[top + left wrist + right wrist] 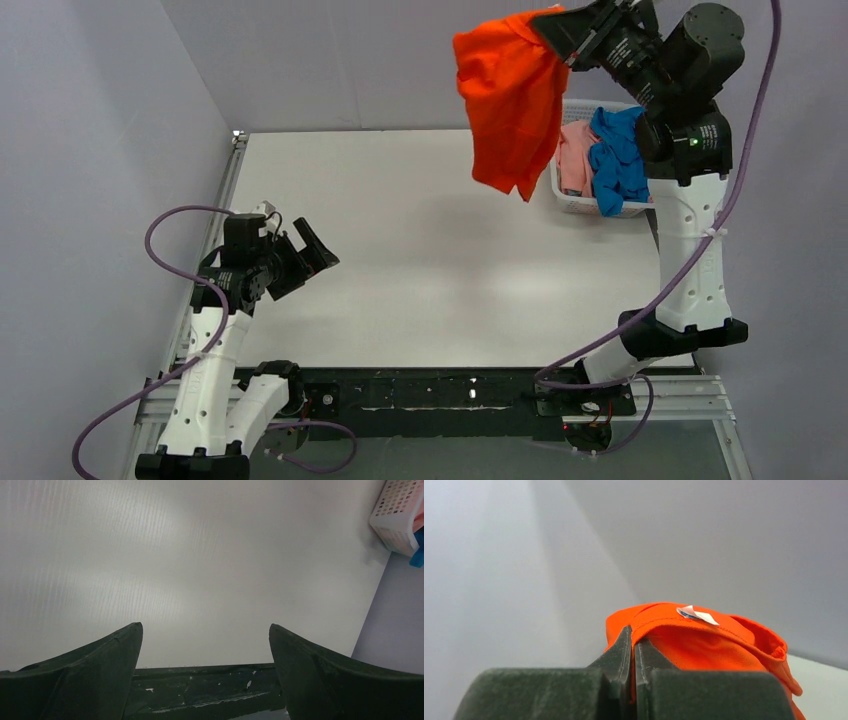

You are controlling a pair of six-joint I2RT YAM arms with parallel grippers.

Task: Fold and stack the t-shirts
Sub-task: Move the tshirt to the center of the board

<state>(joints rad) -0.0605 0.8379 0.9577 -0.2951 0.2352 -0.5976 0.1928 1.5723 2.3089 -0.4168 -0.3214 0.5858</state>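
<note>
The orange-red t-shirt (512, 100) hangs high in the air at the back right, above the table's far edge. My right gripper (560, 32) is shut on its collar hem; in the right wrist view the jaws pinch the orange cloth (704, 645) near a white label, and the gripper (634, 637) shows no gap. A blue t-shirt (617, 160) and a pale pink t-shirt (574, 158) lie crumpled in the white basket (600, 208). My left gripper (300, 255) hovers open over the table's left side; its fingers (117, 655) stand wide apart with nothing between them.
The white table (420, 250) spreads between the two arms. The slotted basket (395, 515) stands at the table's right back corner, next to the right arm's column. Grey walls enclose the left, back and right sides. A black rail runs along the near edge.
</note>
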